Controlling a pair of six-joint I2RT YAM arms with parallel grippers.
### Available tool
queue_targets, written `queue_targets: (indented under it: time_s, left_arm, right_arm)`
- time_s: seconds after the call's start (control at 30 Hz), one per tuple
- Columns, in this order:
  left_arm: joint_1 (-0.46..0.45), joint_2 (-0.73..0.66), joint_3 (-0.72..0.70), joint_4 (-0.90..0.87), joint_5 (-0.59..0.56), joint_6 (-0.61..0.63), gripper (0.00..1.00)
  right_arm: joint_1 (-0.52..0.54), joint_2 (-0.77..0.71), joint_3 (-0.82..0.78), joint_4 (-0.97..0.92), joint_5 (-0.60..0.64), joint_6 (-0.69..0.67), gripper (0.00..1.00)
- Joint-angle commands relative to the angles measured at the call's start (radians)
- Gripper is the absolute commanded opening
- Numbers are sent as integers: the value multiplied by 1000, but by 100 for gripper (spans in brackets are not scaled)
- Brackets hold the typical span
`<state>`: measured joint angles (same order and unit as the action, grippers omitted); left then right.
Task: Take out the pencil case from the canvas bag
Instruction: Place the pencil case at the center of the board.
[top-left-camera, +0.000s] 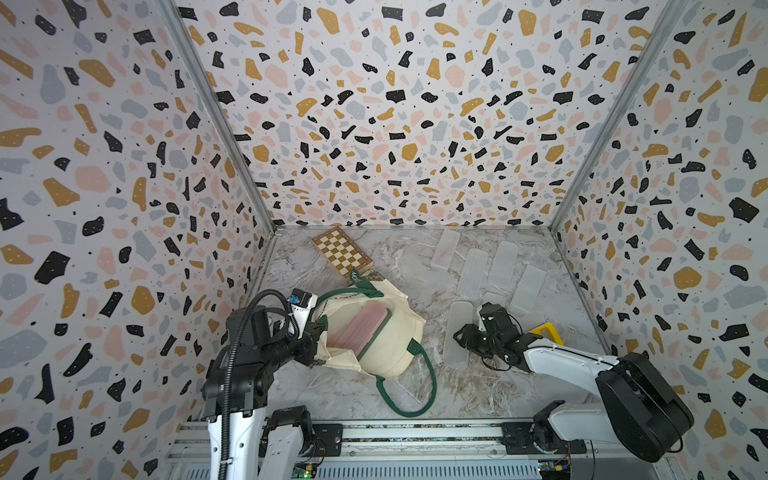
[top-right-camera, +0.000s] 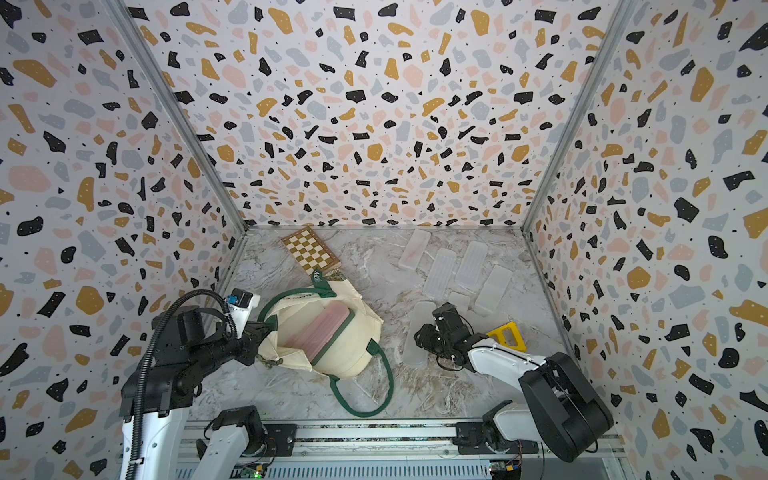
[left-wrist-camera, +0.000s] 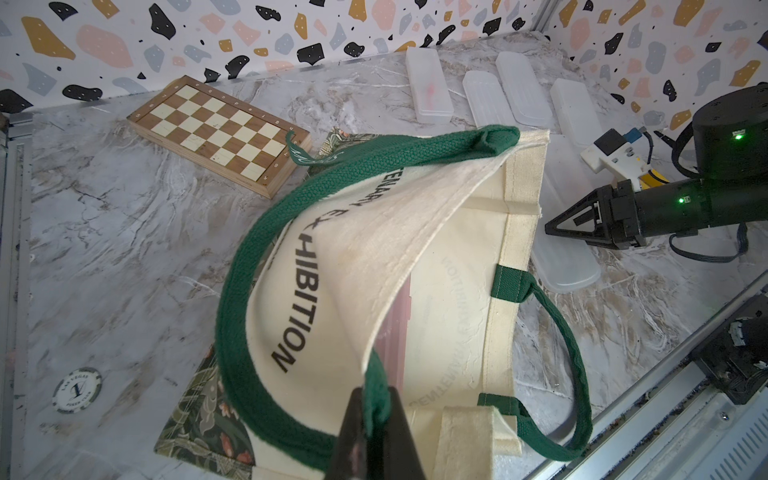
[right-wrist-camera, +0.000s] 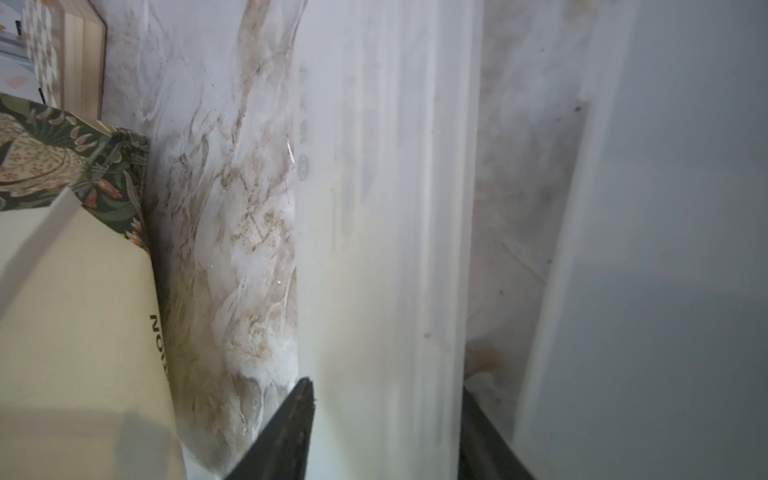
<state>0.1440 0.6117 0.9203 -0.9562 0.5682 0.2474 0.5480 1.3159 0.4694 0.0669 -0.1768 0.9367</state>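
Left gripper (left-wrist-camera: 376, 403): clamped on green strap (left-wrist-camera: 249, 249) of cream canvas bag (top-left-camera: 395, 345). Right gripper (right-wrist-camera: 385, 384): jaws apart, astride frosted plastic case (right-wrist-camera: 374, 187). Risk: strap slip, mouth collapsing over pink ribbed pencil case (top-left-camera: 361, 328).

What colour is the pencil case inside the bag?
Pink: the ribbed plastic pencil case shows clearest in a top view.

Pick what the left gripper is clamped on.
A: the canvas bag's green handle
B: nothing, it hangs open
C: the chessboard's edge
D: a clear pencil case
A: in the left wrist view the left gripper is shut on the green handle, right where the strap meets the rim of the canvas bag.
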Motion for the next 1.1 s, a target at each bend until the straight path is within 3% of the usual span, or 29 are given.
queue_targets:
  time_s: [0.0, 0.43, 0.67, 0.87, 1.07]
  left_arm:
    - [8, -8, -14, 33, -1, -6, 0]
    - [9, -21, -24, 44, -14, -2, 0]
    - [31, -38, -32, 54, -1, -8, 0]
    - [60, -43, -41, 78, 33, -28, 0]
    - [71, -48, -46, 91, 32, -45, 0]
  right_arm:
    - [13, -22, 57, -48, 37, -17, 59]
    - [70, -168, 140, -165, 117, -37, 86]
    - [84, -178, 141, -161, 114, -65, 100]
    - [89, -139, 150, -83, 96, -109, 100]
    - [103, -98, 180, 40, 156, -139, 100]
